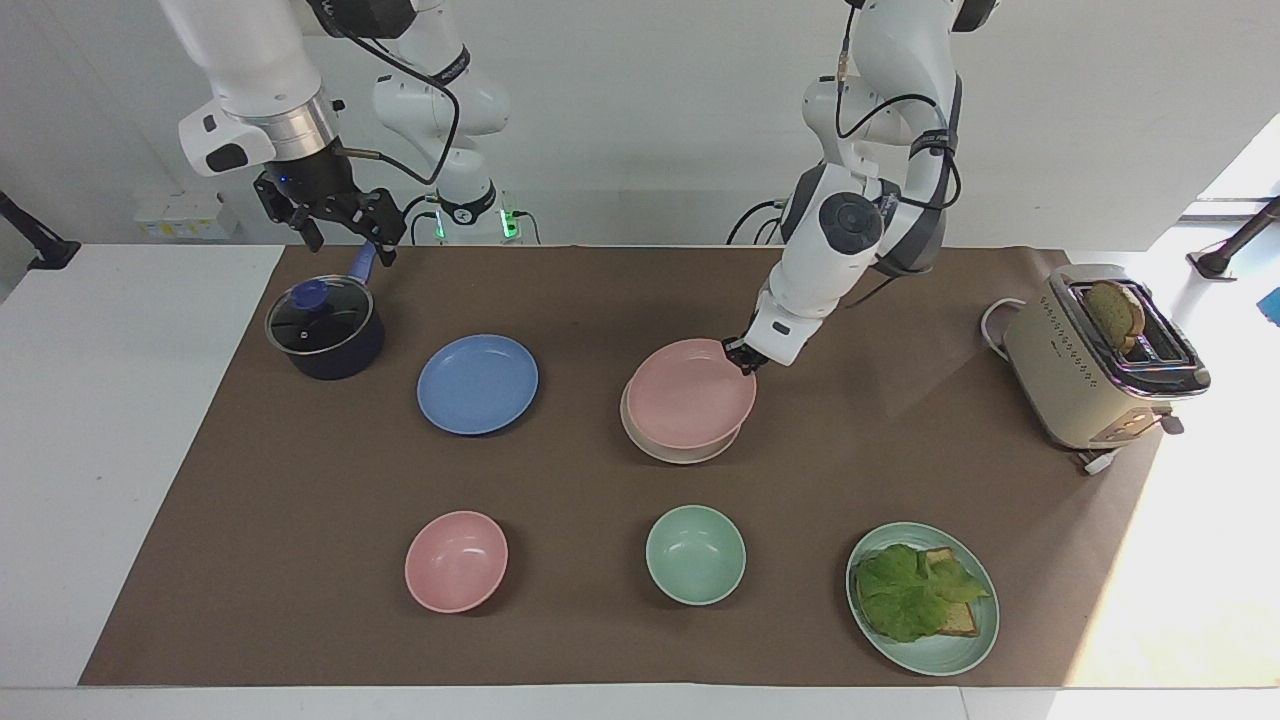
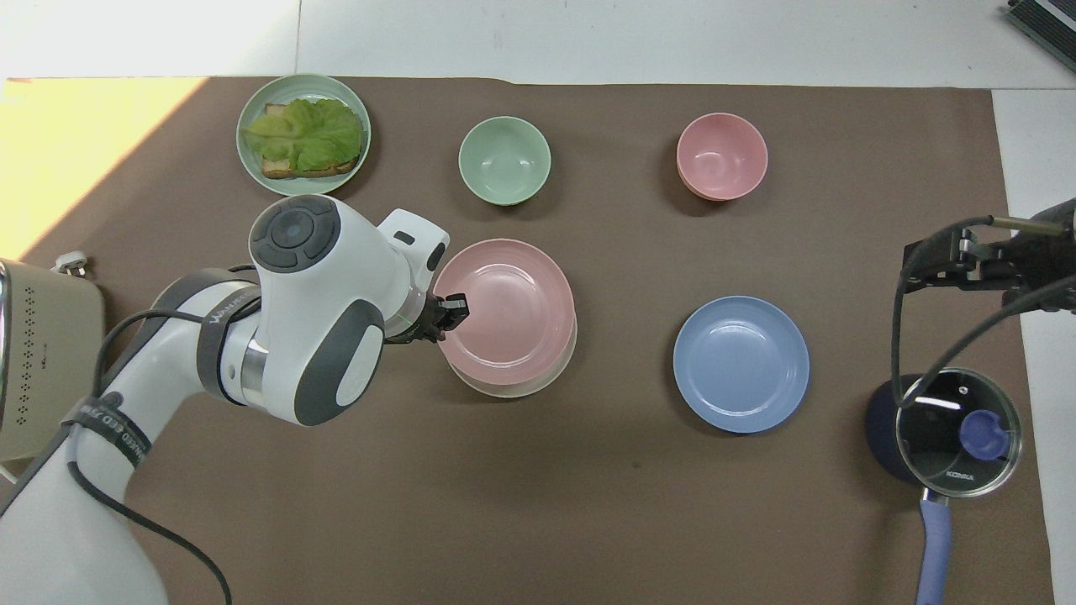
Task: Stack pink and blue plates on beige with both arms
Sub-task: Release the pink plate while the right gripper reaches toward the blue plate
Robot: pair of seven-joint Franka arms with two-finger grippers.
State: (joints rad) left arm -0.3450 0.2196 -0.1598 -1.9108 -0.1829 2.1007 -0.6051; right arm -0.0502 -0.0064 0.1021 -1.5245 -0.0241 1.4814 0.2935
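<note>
We see the left gripper (image 1: pixel 745 356) clamped on the rim of the pink plate (image 1: pixel 690 392), held over the beige plate (image 1: pixel 678 450). The blue plate (image 1: pixel 477 384) lies beside them. The right gripper (image 1: pixel 340 222), fingers apart, hangs near a pot (image 2: pixel 954 433) whose lid reads "KONKA".

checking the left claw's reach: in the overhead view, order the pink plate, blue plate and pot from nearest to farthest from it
1. Pink plate: gripped at its rim by the left claw, over the beige plate.
2. Blue plate: toward the right arm's end.
3. Pot: at the right arm's end of the table.
</note>
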